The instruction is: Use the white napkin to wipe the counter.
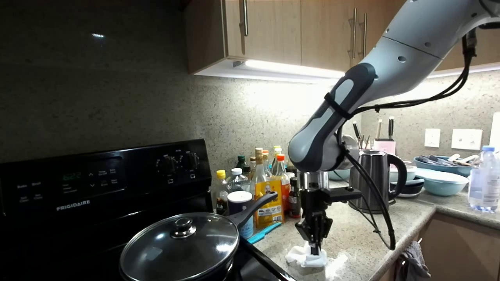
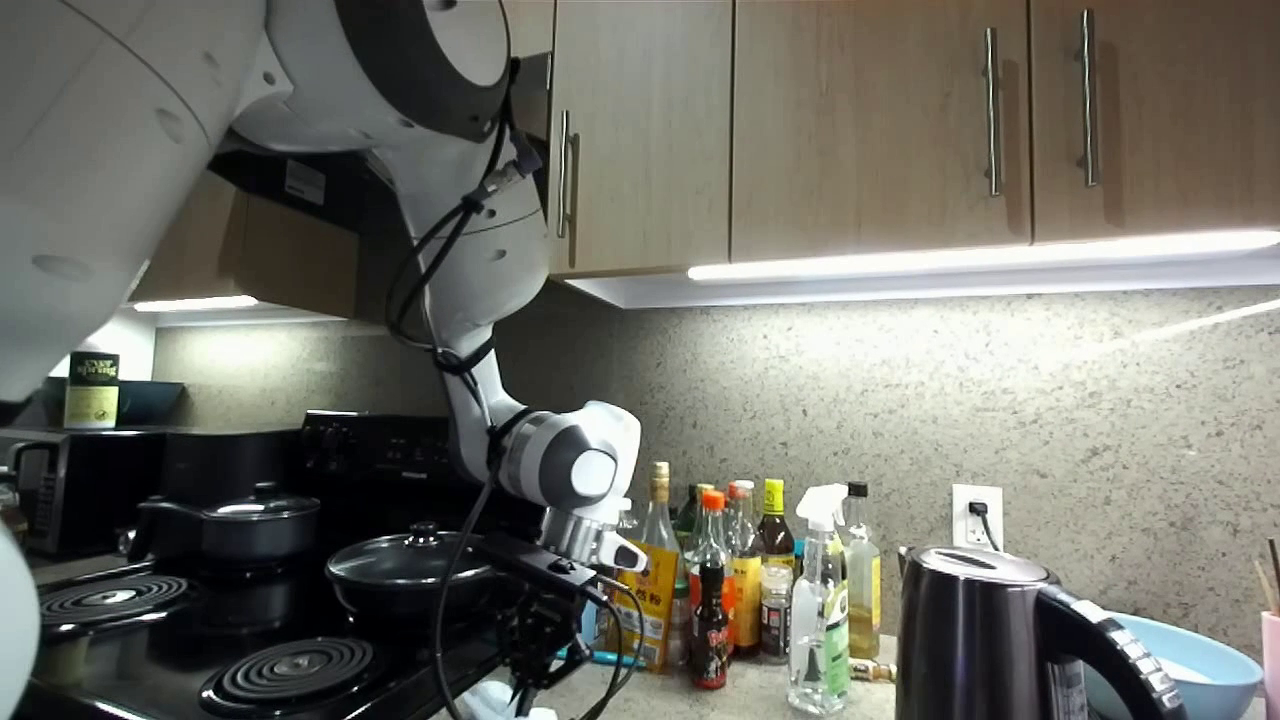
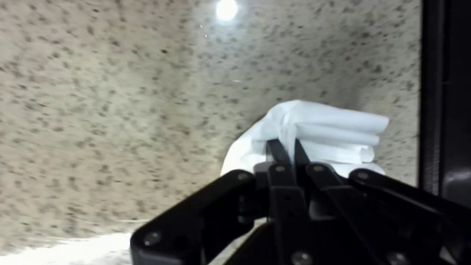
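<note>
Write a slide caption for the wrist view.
Robotiq gripper pinching a bunched white napkin on the speckled stone-look countertop, near the stove's black edge.

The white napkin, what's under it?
The speckled counter shows beside the white napkin and seems to run beneath it. The gripper pinches the napkin from above. The patch right underneath is covered, so I can't see whether anything is hiding there.

We see a white napkin (image 3: 320, 125), a beige-grey counter (image 3: 110, 110) (dark flecks scattered through it), a black gripper (image 3: 288, 144), a black stove (image 1: 136, 169), pale wood-grained cabinets (image 2: 860, 130) and a light blue bowl (image 2: 1215, 685).
</note>
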`<action>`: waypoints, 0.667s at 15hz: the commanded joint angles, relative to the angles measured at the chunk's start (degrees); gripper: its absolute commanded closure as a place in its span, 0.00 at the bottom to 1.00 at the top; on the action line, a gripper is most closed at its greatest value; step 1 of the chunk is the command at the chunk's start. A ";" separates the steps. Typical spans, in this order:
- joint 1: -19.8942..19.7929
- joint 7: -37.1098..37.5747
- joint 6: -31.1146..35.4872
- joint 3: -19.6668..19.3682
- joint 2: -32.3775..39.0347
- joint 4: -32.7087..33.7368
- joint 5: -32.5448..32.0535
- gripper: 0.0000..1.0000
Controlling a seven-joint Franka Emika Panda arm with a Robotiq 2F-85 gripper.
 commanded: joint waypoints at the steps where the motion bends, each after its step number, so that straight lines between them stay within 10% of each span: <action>1: 2.06 -5.55 -5.19 2.54 1.60 4.06 -0.69 0.94; 10: 1.92 -18.86 -22.87 1.75 7.42 10.79 -7.44 0.94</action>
